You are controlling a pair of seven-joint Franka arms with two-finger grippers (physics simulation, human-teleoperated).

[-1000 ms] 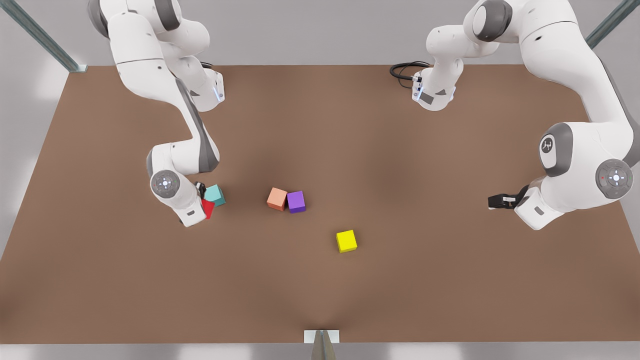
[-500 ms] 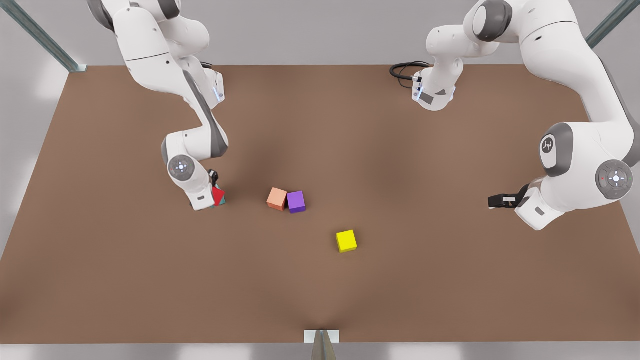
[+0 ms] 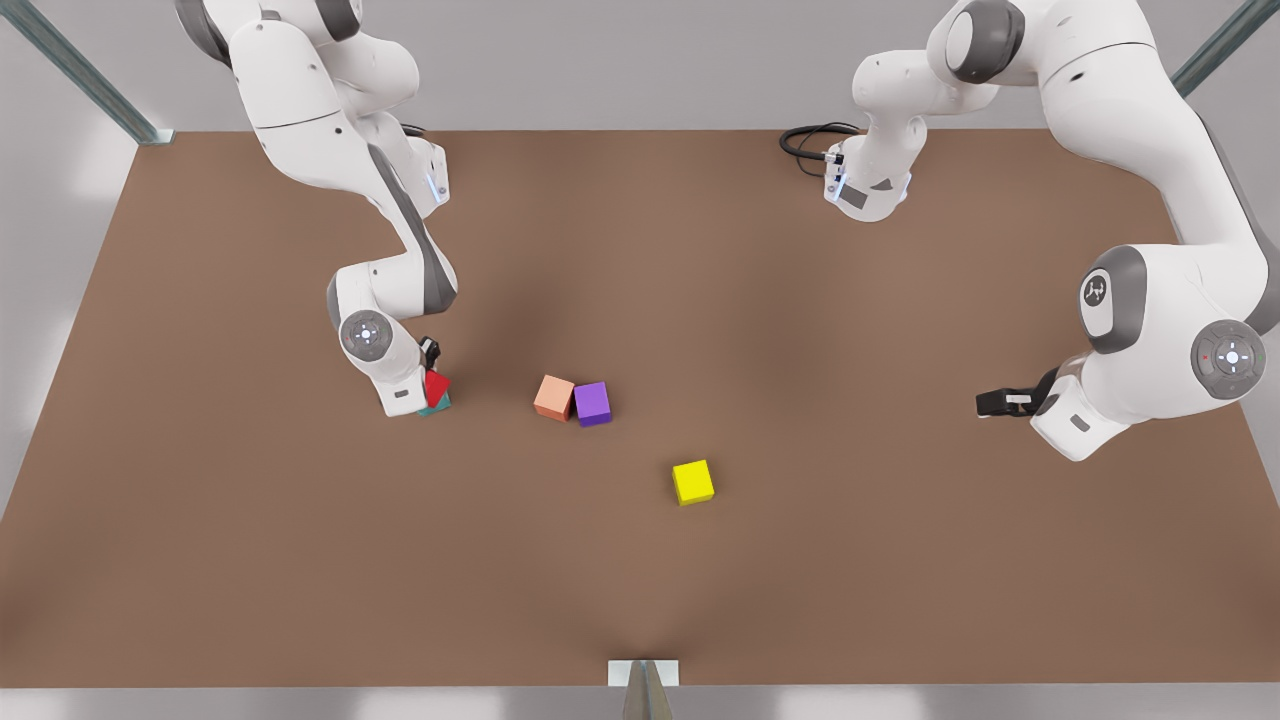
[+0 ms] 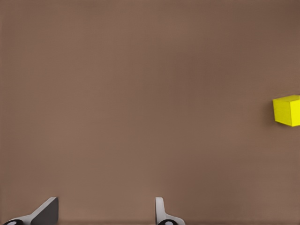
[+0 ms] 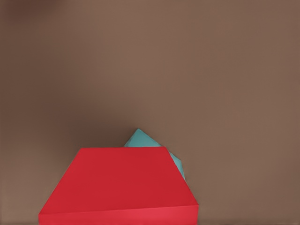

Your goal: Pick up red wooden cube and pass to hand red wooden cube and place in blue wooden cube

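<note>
red wooden cube [image 3: 436, 385] in right hand [image 3: 430, 368], over blue wooden cube [image 3: 438, 406]

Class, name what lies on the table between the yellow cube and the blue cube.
In the front view, between the yellow cube and blue cube: the salmon-orange cube and purple cube.

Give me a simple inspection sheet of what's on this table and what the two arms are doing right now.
Surface: brown table, bare apart from the cubes.
Job's things: red wooden cube held over the blue wooden cube, which peeks out beneath it.
Clutter: salmon-orange cube touching purple cube mid-table; yellow cube apart from them.
Grippers: right tool at the front view's left, shut on the red cube; left tool at the front view's right, open, waiting above the table.
Cables: black loop at the far edge.
Surroundings: grey walls, metal frame struts.
</note>
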